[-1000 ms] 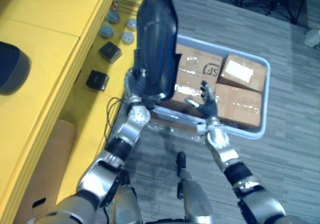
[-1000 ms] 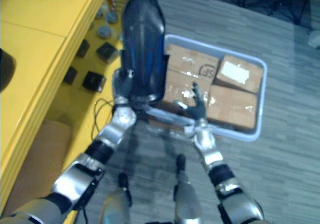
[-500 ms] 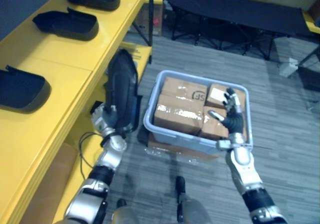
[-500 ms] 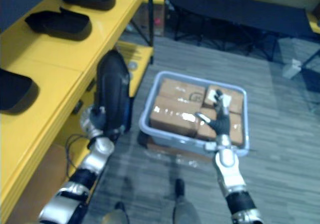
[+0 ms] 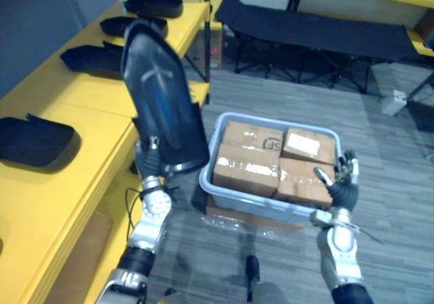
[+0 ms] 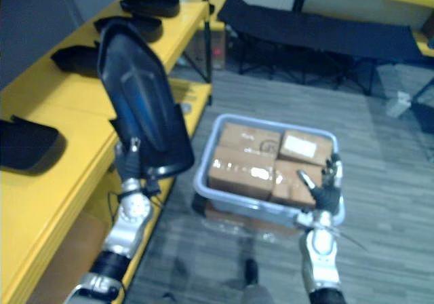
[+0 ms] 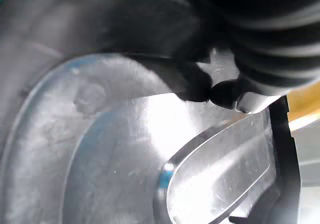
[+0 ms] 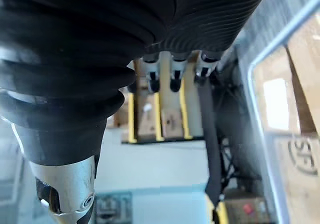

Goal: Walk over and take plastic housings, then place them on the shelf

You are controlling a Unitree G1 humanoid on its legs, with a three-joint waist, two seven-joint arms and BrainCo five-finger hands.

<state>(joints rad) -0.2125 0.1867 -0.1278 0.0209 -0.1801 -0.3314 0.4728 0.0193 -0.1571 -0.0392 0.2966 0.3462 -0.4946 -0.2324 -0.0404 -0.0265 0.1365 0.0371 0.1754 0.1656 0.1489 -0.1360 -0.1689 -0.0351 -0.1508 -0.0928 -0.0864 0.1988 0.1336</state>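
Now, left hand (image 5: 150, 160): curled round the lower end of the plastic housing (image 5: 161, 104), which stands upright above it. In our wrist view one dark fingertip lies against its glossy surface.
Right hand (image 5: 341, 182): empty, with fingers loosely straight, at the near rim of the grey bin (image 5: 252, 203).
Yellow shelf (image 5: 64, 110): just to the outer side of the left hand. As we see it, the housing's upper end rises past the shelf's top surface.
Shelved housings (image 5: 35, 141): several dark ones lie in a row along the shelf, outward of and beyond the left hand. A bare yellow stretch separates the nearest two.
Cardboard boxes (image 5: 245, 170): packed in the bin, between our two hands.
Change: half a second ago the housing hung lower, beside the bin and under the shelf's edge. It has been lifted since, and our head has come up too, so more of the shelf shows. The right hand was over the boxes and is now back at the rim.
Meaning: we judge the pick done and the carry still under way. The next move calls for swinging the housing outward over the bare stretch and laying it down — without knocking its neighbours.
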